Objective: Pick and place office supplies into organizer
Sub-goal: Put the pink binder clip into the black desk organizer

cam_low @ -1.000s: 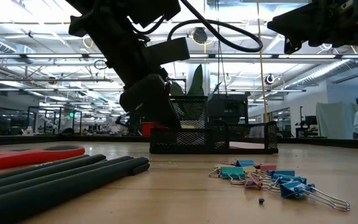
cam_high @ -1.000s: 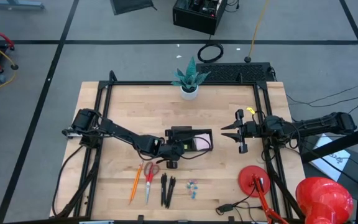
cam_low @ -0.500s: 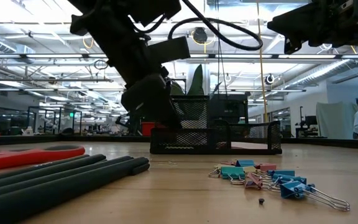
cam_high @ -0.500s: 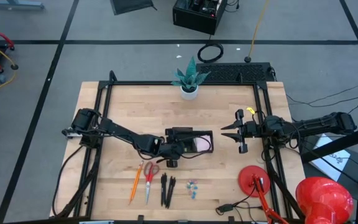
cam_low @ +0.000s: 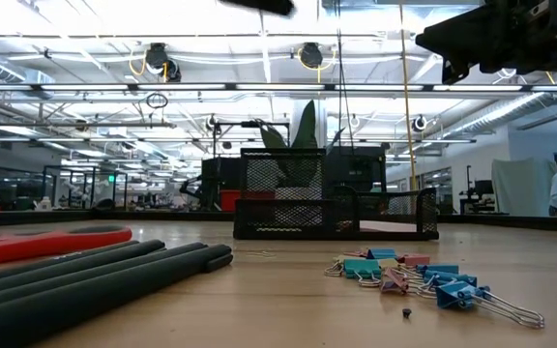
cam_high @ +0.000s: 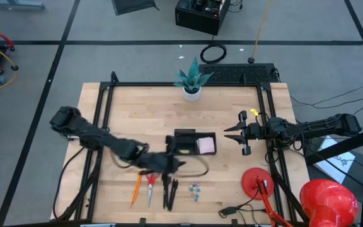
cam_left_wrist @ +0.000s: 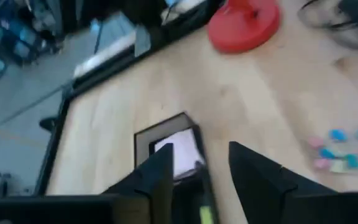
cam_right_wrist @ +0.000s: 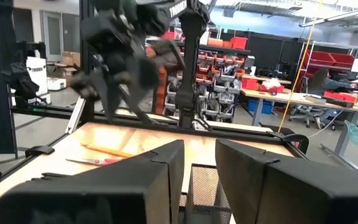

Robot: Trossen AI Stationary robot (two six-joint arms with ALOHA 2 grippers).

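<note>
Lower left gripper (cam_high: 174,165), fingers apart and empty, tilted, beyond the top ends of three black pens (cam_high: 168,191) lying on worktop near black mesh organizer (cam_high: 193,142); right gripper (cam_high: 240,140) waits, fingers part-open.

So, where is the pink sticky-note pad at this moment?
In the high view, the pink sticky-note pad lies inside the right compartment of the small black mesh organizer at mid-table, in front of the white plant pot.

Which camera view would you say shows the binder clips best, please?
The low view: the binder clips lie close and sharp on the table. The high view shows only a tiny cluster; the left wrist view shows blurred specks; the right wrist view misses them.
</note>
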